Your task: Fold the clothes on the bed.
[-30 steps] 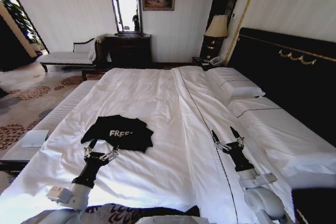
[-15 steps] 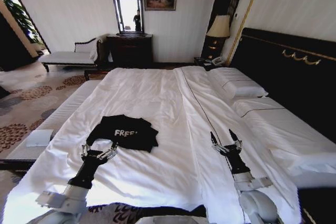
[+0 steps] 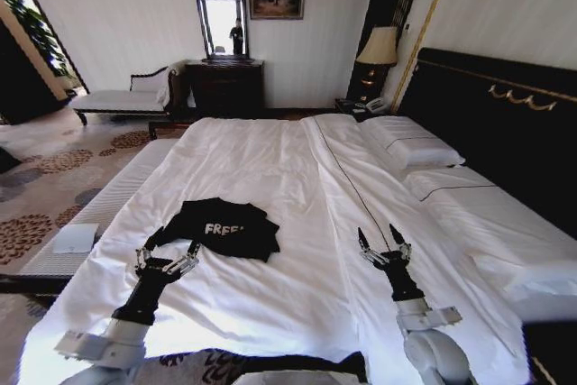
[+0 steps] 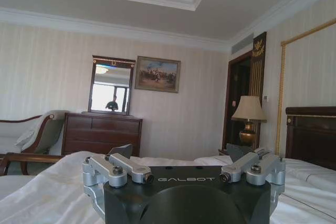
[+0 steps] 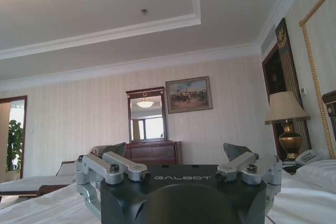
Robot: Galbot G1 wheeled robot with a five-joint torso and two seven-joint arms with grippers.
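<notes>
I stand at the long side of the bed (image 3: 270, 169), a wide double with white sheets and a dark headboard (image 3: 505, 132) along its right side. The black T-shirt (image 3: 225, 227) lies bunched on the white duvet on my left half of the bed, its white "FREE" lettering facing up, nearer to me than the middle of the mattress. My left gripper (image 3: 167, 259) hangs low over the sheet just beside the shirt's near edge, its two fingers spread apart and holding nothing; the dark fingertips sit close to the cloth, though I cannot tell whether they touch it. My right gripper (image 3: 379, 242) hovers over the right half of the bed, well apart from the shirt, its fingers likewise spread wide and empty, close to the dark seam line (image 3: 347, 187) that runs up the duvet. In my left wrist view the left gripper's (image 4: 181, 158) silver linkages stand parted, with white bedding below and a dark dresser (image 4: 102, 135) beyond; my right wrist view shows the right gripper (image 5: 176, 156) splayed the same way. Two white pillows (image 3: 410, 146) rest against the headboard, and a lamp (image 3: 377, 47) stands past the bed's far corner.
</notes>
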